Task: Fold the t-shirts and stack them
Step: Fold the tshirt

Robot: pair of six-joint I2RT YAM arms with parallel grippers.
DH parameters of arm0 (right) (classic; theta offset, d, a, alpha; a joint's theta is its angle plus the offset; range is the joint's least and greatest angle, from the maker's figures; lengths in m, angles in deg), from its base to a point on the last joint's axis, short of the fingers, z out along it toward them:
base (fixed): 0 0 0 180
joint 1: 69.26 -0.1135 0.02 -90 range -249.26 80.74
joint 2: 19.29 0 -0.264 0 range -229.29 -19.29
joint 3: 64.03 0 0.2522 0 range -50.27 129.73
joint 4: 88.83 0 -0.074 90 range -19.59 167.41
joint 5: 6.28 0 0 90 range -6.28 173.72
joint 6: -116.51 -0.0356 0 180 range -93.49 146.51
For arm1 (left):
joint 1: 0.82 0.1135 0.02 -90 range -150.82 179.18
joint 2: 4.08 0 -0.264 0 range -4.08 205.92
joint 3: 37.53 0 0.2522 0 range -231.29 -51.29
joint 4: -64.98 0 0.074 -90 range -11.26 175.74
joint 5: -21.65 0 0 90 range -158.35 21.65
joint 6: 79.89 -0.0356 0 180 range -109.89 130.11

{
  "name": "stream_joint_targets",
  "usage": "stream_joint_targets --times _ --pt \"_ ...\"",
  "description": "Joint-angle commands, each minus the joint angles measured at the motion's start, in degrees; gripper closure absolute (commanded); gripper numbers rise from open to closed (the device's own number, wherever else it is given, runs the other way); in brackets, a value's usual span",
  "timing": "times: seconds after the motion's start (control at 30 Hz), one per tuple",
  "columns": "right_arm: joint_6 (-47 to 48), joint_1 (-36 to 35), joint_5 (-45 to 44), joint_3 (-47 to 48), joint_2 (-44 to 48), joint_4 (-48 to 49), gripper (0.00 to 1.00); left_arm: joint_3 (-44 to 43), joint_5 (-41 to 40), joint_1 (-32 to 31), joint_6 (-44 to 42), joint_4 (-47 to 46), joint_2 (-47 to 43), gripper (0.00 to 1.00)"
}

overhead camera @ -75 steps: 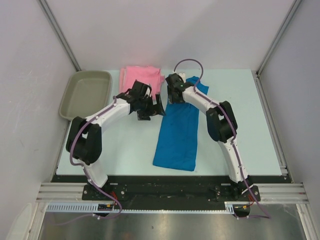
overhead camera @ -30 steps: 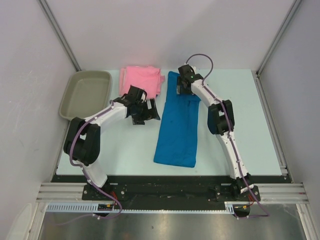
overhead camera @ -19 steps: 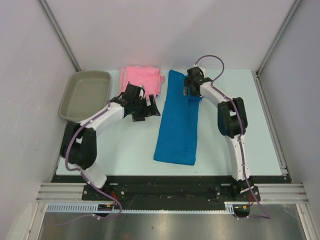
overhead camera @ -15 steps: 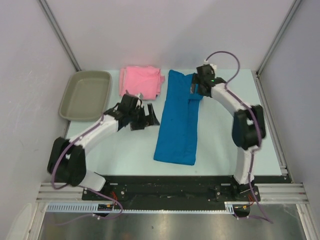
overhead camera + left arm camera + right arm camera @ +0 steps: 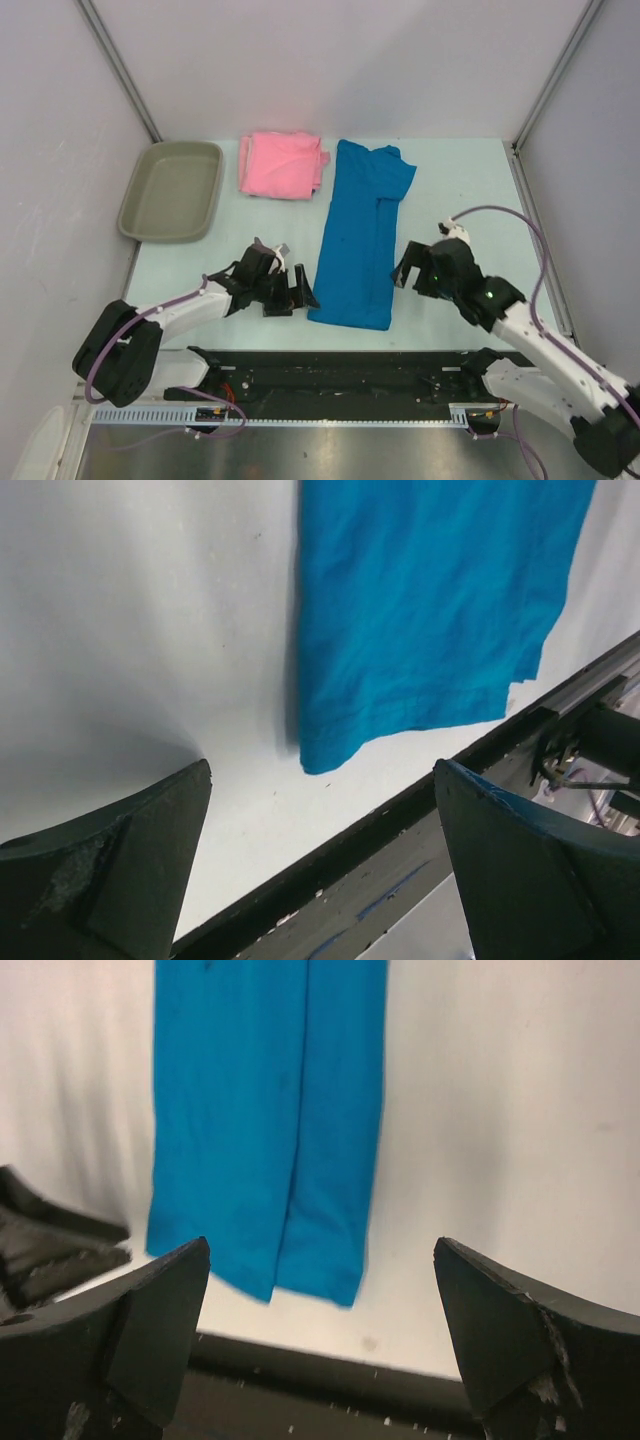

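the middle t-shirt lies on the table, running from the far side to the near side. the far t-shirt lies just left of its far end. the tray sits further left, at the table's left edge.

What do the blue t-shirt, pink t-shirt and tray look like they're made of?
Blue t-shirt: soft knit cloth, probably cotton jersey; matte, with fine wrinkles and a limp folded edge in the wrist views.
Pink t-shirt: similar matte cloth, layers bunched at the edges; weave too small to tell.
Tray: likely moulded plastic, grey-beige, smooth, with rounded corners and a faint sheen.
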Motion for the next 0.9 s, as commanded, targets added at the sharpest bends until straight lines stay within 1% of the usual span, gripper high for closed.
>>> stream_joint_targets --times 0.0,0.03,0.17,0.2,0.23,0.4,0.47,0.53,0.57,0.6,0.63,0.67,0.73,0.77,0.83,0.87 --pt "-10.8 -2.8 1.5 -4.1 13.4 -6.8 0.00 2.7 1.8 -0.2 2.8 -9.3 0.6 0.01" --pt "-11.8 -3.5 1.3 -5.2 17.9 -9.1 0.01 3.6 1.9 -0.3 3.3 -10.0 1.4 0.01" --pt "-16.0 -4.3 2.2 -9.9 26.2 -15.3 0.02 4.5 1.8 -0.4 4.0 -10.5 3.3 0.07" --pt "-16.8 -4.4 2.3 -10.1 27.5 -16.1 0.02 4.6 1.7 -0.5 4.0 -10.5 3.6 0.12" --pt "-17.2 -4.3 1.6 -10.2 29.5 -18.3 0.02 4.7 1.7 -0.6 4.3 -10.4 3.9 0.14" --pt "-17.5 -4.4 2.3 -10.8 31.2 -20.0 0.03 5.1 1.3 -0.9 4.1 -10.4 7.9 0.30" --pt "-17.2 -4.4 3.1 -11.2 30.5 -19.7 0.03 5.5 1.6 -1.2 4.2 -11.1 9.5 0.32" --pt "-17.2 -4.3 3.5 -11.7 30.2 -19.1 0.03 6.4 1.7 -1.4 4.4 -11.7 11.3 0.36" --pt "-17.4 -4.4 3.4 -12.0 30.1 -19.1 0.03 6.8 1.6 -1.4 4.5 -13.4 11.8 0.38" --pt "-17.6 -4.5 3.7 -12.2 30.1 -18.5 0.03 7.0 1.6 -1.4 4.6 -14.6 12.8 0.48" --pt "-17.5 -4.6 4.6 -13.2 30.1 -17.9 0.03 7.4 1.7 -1.4 4.6 -14.9 13.2 0.53" --pt "-18.0 -4.6 4.7 -13.6 29.9 -17.8 0.03 7.5 1.7 -1.4 4.6 -15.4 13.7 0.64" --pt "-18.0 -4.8 5.6 -15.1 29.7 -17.0 0.03 7.5 2.0 -1.4 4.5 -16.5 15.8 0.74" --pt "-18.6 -4.9 6.0 -15.7 29.7 -16.5 0.03 7.6 2.3 -1.4 4.5 -17.8 16.6 0.85" --pt "-19.2 -5.1 7.2 -17.1 29.6 -14.8 0.03 7.5 2.8 -1.4 4.6 -18.7 18.0 1.00" --pt "-19.4 -5.4 7.6 -18.6 29.5 -14.0 0.03 7.6 3.1 -1.4 4.8 -19.6 18.1 1.00"
